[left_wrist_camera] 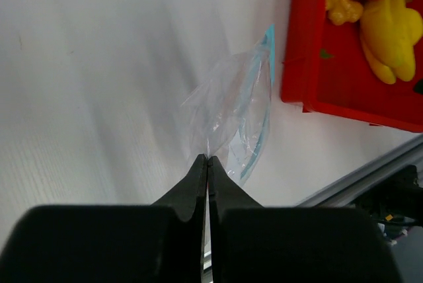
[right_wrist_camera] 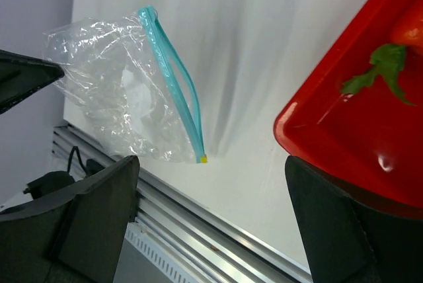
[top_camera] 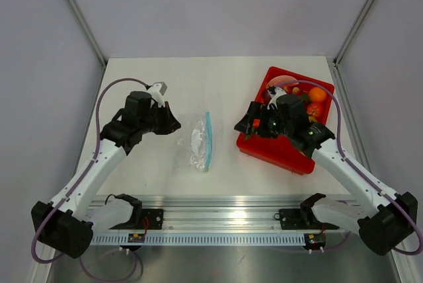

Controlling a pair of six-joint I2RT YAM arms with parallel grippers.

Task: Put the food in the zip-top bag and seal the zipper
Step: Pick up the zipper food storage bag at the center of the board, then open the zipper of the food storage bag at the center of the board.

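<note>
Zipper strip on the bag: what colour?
The zipper is light blue-teal, with a small yellow tab at one end. Clearest in the right wrist view.

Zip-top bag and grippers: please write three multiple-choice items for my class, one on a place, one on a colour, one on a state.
1. Where is the zip-top bag?
A) above the table, between the two arms
B) hanging off the far edge
C) in the far left corner

2. What colour is the zipper?
A) red
B) light blue
C) yellow

3. How do the jaws of the right gripper stand?
A) shut on a fruit
B) shut on the bag
C) open, holding nothing

Answers:
1 A, the top view shows it held above the white surface between the arms.
2 B, the strip along the mouth is light blue.
3 C, the right wrist view shows a wide empty gap between them.
</note>
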